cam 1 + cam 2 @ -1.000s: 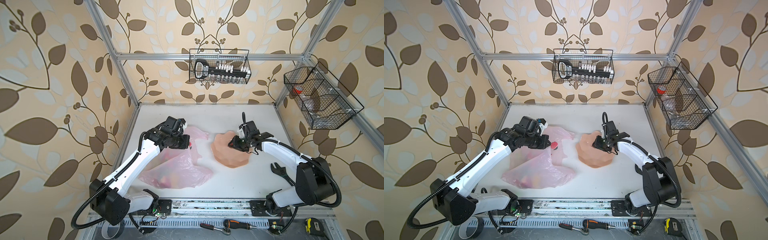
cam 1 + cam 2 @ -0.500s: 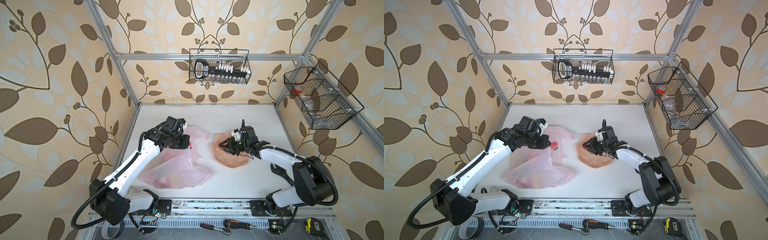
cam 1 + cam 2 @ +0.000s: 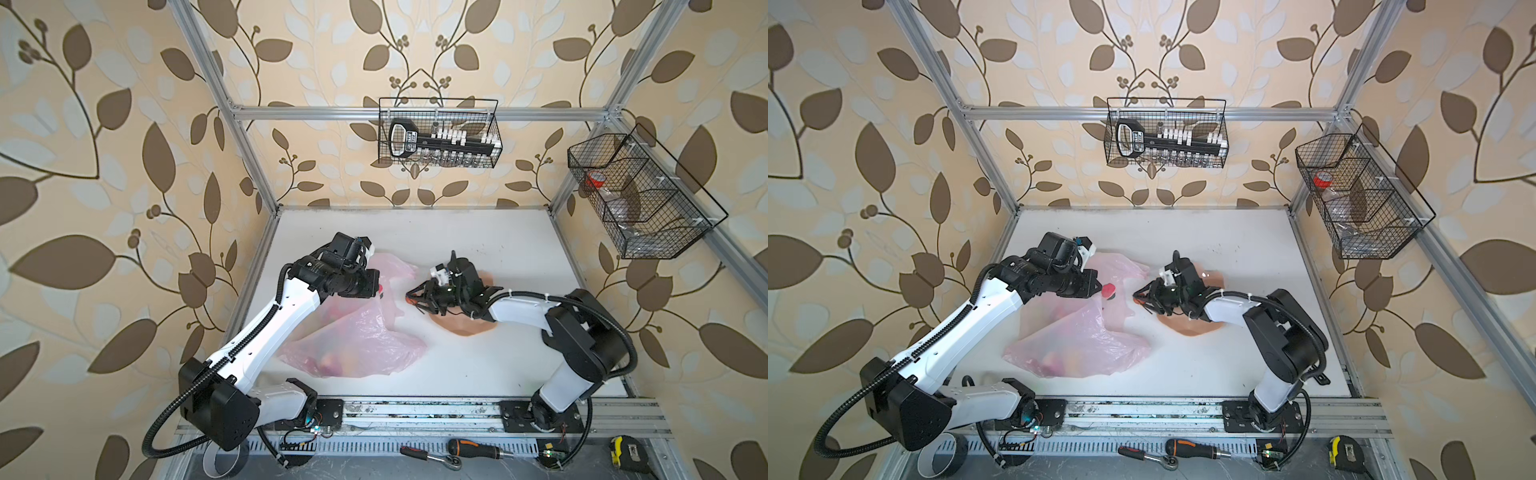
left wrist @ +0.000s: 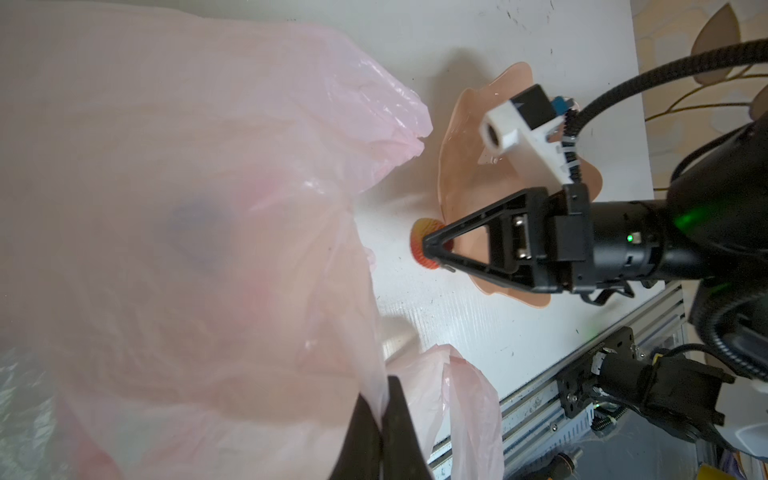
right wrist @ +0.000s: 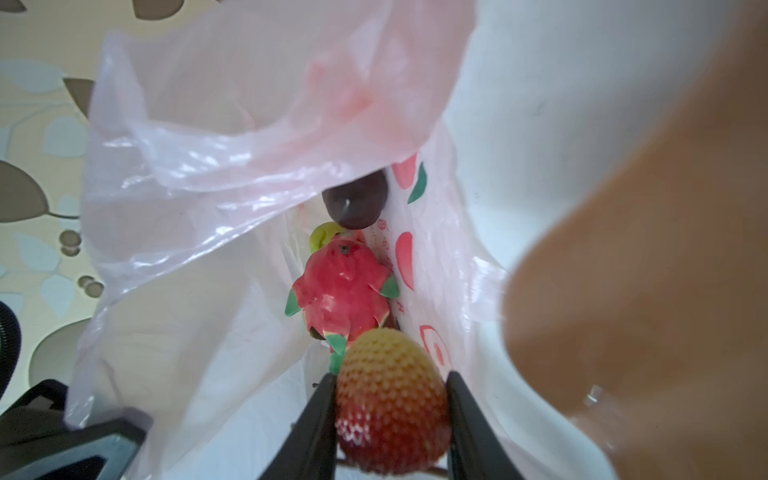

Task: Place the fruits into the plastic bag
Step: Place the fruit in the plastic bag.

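Right fingers (image 5: 463, 419) pinch strawberry (image 5: 392, 403) over tabletop (image 3: 478, 365); leaf-papered walls (image 3: 124, 166).

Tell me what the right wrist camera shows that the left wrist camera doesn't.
Only the right wrist view looks into the mouth of the plastic bag: a dragon fruit, a dark brown fruit and a yellow-green fruit lie inside. Only the left wrist view shows the left gripper pinched shut on the bag's edge, and the right gripper from outside. Both show the bag, the peach plate and the strawberry held in the right gripper.
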`<state>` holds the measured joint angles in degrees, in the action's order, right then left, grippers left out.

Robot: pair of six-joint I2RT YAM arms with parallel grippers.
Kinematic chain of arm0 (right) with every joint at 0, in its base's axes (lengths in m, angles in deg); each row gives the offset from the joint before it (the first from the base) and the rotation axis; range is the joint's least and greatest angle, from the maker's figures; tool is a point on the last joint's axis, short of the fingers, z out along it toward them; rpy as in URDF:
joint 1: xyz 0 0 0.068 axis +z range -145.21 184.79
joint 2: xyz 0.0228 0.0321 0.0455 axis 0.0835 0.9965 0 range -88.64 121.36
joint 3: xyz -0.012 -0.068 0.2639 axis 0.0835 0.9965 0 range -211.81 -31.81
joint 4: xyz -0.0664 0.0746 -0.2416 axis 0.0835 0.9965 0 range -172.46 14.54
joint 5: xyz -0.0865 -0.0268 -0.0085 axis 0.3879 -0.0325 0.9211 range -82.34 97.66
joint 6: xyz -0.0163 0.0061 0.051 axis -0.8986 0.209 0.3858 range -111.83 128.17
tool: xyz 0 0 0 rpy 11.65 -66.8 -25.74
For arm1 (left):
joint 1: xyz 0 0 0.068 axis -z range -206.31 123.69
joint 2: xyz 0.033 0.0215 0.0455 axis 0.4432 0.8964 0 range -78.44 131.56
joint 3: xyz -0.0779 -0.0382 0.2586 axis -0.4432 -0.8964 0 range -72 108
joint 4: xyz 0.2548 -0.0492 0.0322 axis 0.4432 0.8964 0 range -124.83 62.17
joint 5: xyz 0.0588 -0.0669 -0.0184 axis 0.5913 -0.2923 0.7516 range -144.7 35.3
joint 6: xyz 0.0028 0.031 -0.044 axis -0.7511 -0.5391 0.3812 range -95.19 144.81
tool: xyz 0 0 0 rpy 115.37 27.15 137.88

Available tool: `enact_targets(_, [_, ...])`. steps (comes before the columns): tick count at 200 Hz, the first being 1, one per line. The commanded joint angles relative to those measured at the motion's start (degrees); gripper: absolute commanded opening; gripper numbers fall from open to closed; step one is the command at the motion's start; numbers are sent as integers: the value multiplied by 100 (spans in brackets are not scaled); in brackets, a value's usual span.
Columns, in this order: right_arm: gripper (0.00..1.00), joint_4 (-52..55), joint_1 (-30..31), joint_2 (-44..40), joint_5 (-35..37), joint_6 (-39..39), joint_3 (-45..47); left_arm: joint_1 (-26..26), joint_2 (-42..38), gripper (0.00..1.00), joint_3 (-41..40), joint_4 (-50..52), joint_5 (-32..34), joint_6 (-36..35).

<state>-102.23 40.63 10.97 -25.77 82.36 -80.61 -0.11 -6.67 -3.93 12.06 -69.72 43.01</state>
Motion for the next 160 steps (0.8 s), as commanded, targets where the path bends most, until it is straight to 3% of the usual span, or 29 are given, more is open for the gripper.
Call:
enact_targets(1, [30,-1073,535,454,8,909,-544,-3,-83,0,250,39,-91,-70])
enact_targets(49, [31,-1411,1627,1339,46,1482,-1419,-8,-154,0,222,83,17,-123])
enact_targets(82, [34,-1267,2051,1687,-47,1606,-1720,-7,-176,0,204,57,41,-134])
enact_targets(118, [45,-708,2249,1769,-282,1389,-1902,-8,-206,0,199,65,50,-141])
enact_targets(160, [66,93,2244,1576,-389,846,-1932,-9,-268,0,149,70,72,-138])
